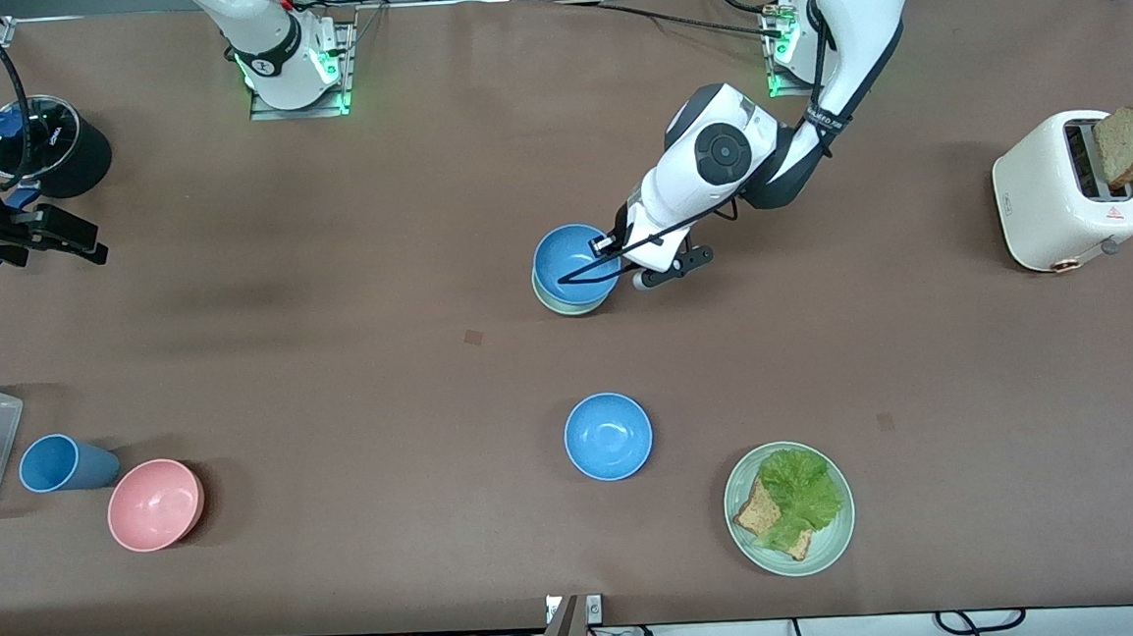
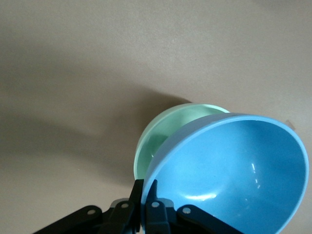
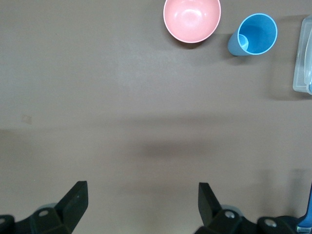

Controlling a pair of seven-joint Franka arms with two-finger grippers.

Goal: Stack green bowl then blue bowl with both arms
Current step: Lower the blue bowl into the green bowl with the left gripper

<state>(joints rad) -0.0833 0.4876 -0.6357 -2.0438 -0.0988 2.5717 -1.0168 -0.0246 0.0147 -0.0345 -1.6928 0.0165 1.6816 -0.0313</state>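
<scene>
Lowering the blue bowl [image 2: 234, 175] squarely into the green bowl [image 2: 161, 139] comes first — left gripper [image 2: 146, 202] jaws pinch its rim — while the right gripper [image 3: 141, 200] waits wide-jawed over bare tabletop [image 1: 349, 302].

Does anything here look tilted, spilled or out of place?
Yes. The blue bowl pinched at its rim by the left gripper sits tilted over the green bowl, not nested. A toast slice also leans out of the toaster. Nothing is spilled.
</scene>
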